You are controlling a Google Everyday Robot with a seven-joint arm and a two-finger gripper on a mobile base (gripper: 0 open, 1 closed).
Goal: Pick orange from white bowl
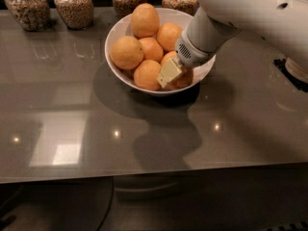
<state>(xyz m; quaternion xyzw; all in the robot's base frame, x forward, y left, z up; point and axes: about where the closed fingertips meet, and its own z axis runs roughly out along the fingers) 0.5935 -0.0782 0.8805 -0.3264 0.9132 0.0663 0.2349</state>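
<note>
Camera view: our pincer (171, 72) sits low in the wide glossy white ceramic bowl (109, 46). The nearest round orange (186, 78) touches it on the rim side. The pincer is partly open; we cannot tell its hold.

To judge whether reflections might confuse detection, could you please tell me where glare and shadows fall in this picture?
Camera view: dim overall; a bright rectangular reflection and small light spots glare on the glossy table; the arm's dark shadow falls in front of the white bowl, where the gripper sits among the oranges.
</note>
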